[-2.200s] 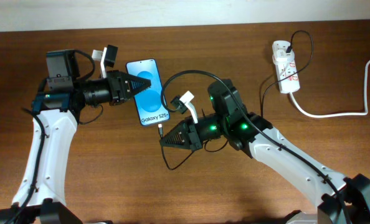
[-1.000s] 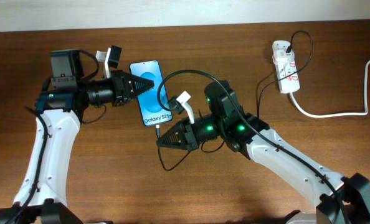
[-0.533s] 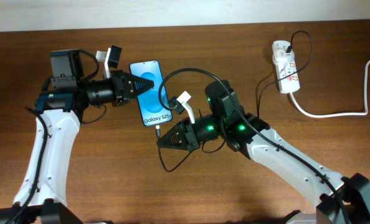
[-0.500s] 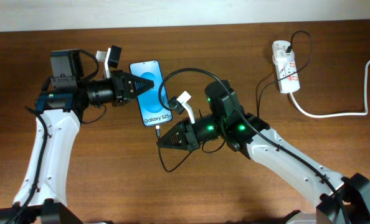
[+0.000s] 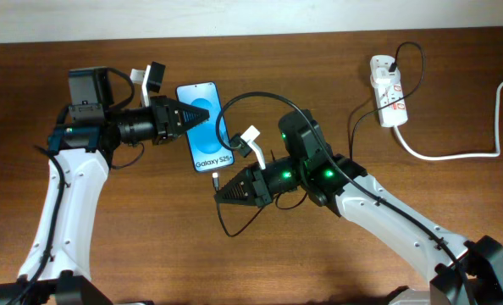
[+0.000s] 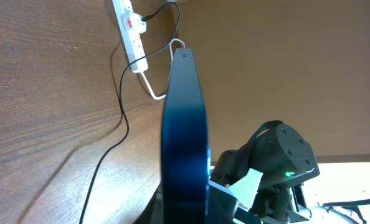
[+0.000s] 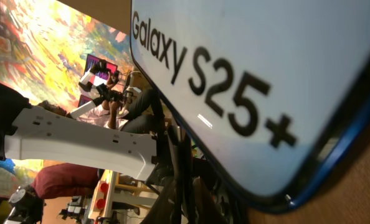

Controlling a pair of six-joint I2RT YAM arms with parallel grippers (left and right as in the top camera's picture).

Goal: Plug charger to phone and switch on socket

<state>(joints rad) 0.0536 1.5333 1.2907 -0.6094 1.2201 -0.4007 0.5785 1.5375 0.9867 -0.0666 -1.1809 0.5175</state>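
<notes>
The phone (image 5: 207,129), blue screen with "Galaxy S25+" text, is held off the table by my left gripper (image 5: 196,119), which is shut on its upper left part. In the left wrist view the phone (image 6: 185,124) shows edge-on between the jaws. My right gripper (image 5: 222,192) is shut on the charger cable (image 5: 253,99) near its connector tip (image 5: 215,177), just below the phone's bottom edge. In the right wrist view the phone's screen (image 7: 247,74) fills the top and the black cable (image 7: 184,174) runs between the fingers. The socket (image 5: 387,102) lies at the far right with the black plug (image 5: 386,63) in it.
The socket's thick white cord (image 5: 455,155) curves off to the right edge. The black cable loops over the table between the right arm and the socket (image 6: 130,31). A pale wall runs along the table's far edge.
Since 2.2 s ago my left gripper has shifted the phone slightly right and my right gripper has moved a little left. Over the last second nothing has visibly moved.
</notes>
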